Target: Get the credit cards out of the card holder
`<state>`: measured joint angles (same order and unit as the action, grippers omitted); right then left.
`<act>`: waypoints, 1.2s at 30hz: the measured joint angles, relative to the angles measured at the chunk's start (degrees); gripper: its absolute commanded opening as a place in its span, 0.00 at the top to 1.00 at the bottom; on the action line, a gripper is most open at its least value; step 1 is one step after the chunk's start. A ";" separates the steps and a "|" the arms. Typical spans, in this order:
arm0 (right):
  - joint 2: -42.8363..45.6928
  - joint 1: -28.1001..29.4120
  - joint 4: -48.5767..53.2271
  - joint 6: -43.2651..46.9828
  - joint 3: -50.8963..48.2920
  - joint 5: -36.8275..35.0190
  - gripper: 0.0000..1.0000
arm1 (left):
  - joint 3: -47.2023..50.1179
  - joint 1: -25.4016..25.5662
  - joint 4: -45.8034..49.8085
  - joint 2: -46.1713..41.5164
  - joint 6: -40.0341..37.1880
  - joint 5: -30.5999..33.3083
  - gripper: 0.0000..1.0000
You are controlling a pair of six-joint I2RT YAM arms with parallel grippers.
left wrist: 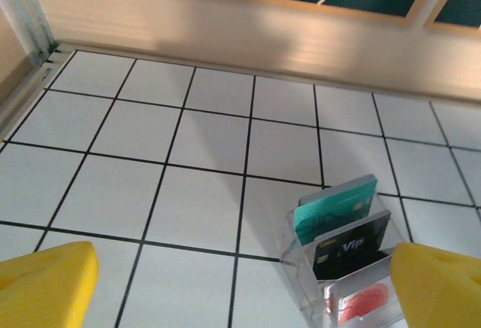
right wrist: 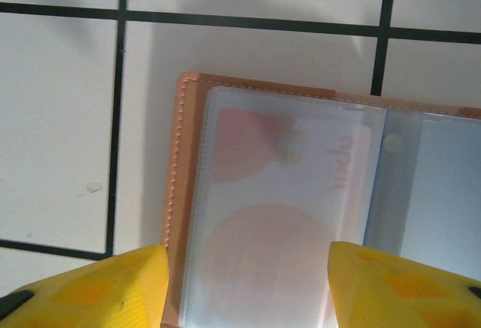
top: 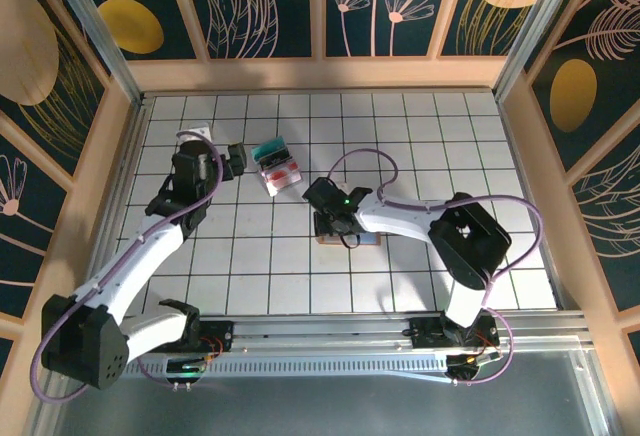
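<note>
Table [top: 250,256]: open tiles from 6 through 9 o'clock of the card holder [right wrist: 285,192], which lies open near centre, a pink card [right wrist: 255,155] under its sleeve. Right gripper [right wrist: 244,283]: fingers apart above it. Clear stand [left wrist: 297,256], at 11 o'clock, holds a teal card [left wrist: 334,208], black card [left wrist: 352,249] and red card [left wrist: 361,302]. Left gripper [left wrist: 244,275]: wide apart, empty.

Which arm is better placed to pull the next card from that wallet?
Right. The right fingers hang open over the opened card holder, either side of a pink card in its sleeve. The left fingers are off by the card rack.
</note>
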<state>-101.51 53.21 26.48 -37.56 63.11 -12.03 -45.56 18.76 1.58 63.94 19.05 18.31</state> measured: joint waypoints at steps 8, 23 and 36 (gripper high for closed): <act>-1.29 0.00 1.16 -0.09 -0.11 -0.17 0.42 | 1.42 0.00 -2.84 -1.25 3.74 -0.33 0.01; -1.53 -0.02 0.42 -0.24 -1.18 -0.39 0.62 | 1.42 0.00 -3.10 0.33 5.29 -3.61 0.01; -0.52 0.04 -5.01 2.16 -2.82 3.80 0.72 | 4.02 0.35 -6.58 -4.63 7.08 -7.82 0.01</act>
<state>-102.04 53.25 21.47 -35.40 60.29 -8.23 -41.54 19.11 -4.99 59.31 26.13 10.48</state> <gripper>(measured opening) 0.280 0.988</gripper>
